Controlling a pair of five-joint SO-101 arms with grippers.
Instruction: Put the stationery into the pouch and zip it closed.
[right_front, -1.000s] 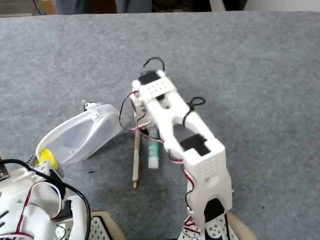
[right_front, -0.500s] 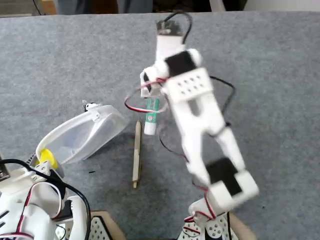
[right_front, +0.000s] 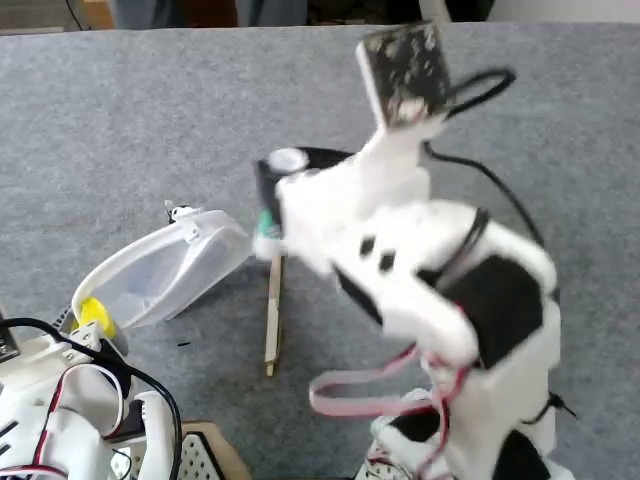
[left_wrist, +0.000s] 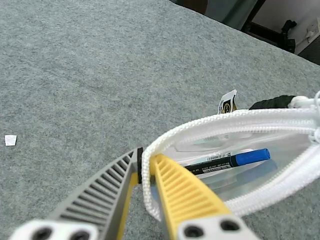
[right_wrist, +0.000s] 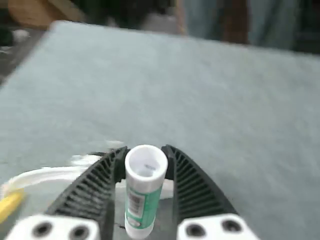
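The clear pouch (right_front: 160, 265) lies open on the grey table, its white zip rim (left_wrist: 240, 117) pinched at the near end by my left gripper (left_wrist: 146, 156), which is shut on it. A blue pen (left_wrist: 230, 161) lies inside. My right gripper (right_wrist: 144, 155) is shut on a white-and-green glue stick (right_wrist: 144, 187) and holds it in the air; in the high view the glue stick (right_front: 267, 218) hangs just beside the pouch's far open end. A wooden pencil (right_front: 272, 315) lies on the table to the right of the pouch. In the high view the left gripper (right_front: 92, 315) sits at the pouch's near-left end.
The raised right arm (right_front: 430, 280) covers much of the table's centre and right in the high view. A small white scrap (left_wrist: 10, 140) lies on the cloth. The table's far edge (right_front: 320, 25) runs along the back, with room behind it.
The right arm picked the glue stick up from beside the pencil, lifted it and swung it left toward the pouch's mouth. The left gripper and pouch have not moved.
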